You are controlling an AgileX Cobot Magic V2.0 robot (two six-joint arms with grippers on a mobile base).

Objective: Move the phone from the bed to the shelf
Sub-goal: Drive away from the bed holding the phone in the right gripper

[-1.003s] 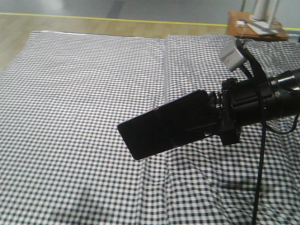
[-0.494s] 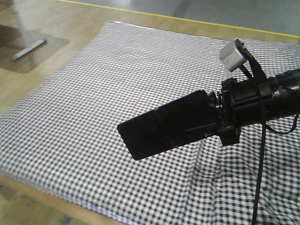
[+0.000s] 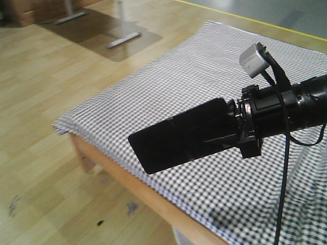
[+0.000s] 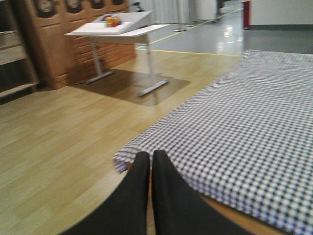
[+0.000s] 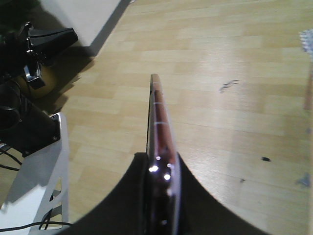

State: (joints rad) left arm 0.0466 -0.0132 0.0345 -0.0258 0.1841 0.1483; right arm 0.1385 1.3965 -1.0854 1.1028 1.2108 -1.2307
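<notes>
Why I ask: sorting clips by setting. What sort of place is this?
Probably a test hall staged as a bedroom: a gingham-covered bed on wood-plank flooring, a white desk nearby, and a yellow taped line edging glossy grey floor beyond.

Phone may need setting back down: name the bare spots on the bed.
The bed lies bare from its near-left corner to the far edge by the yellow floor line. Only the phone, aloft in the right fingers, crowds the right side.
</notes>
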